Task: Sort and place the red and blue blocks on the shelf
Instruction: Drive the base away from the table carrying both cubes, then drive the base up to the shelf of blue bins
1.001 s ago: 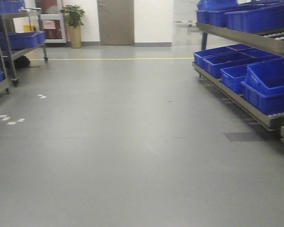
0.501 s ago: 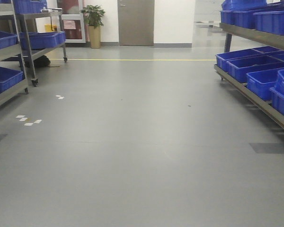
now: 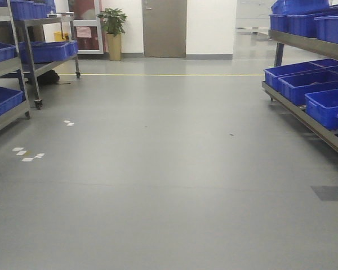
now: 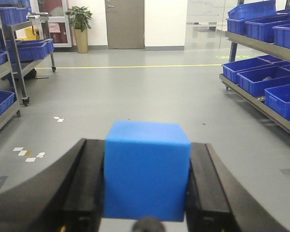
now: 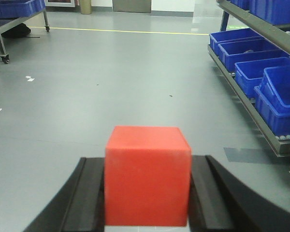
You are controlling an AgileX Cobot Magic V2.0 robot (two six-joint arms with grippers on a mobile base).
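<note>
The blue block (image 4: 147, 176) is a matte cube clamped between the black fingers of my left gripper (image 4: 146, 145), held in the air above the grey floor. The red block (image 5: 147, 179) is clamped the same way in my right gripper (image 5: 147, 159). The shelf (image 3: 304, 117), a metal rack with blue bins, runs along the right side; it also shows in the left wrist view (image 4: 253, 99) and the right wrist view (image 5: 241, 104). Neither gripper shows in the front view. Both grippers are well short of the shelf.
Open grey floor (image 3: 169, 169) lies ahead. Metal racks with blue bins (image 3: 3, 101) stand at the left, with a wheeled cart (image 3: 45, 53) behind them. A yellow floor line (image 3: 169, 75), a potted plant (image 3: 114, 28) and a closed door (image 3: 164, 28) are at the far wall.
The front view has swung left and moved forward: the right shelf has slid toward the right edge, and the left racks have come further into view.
</note>
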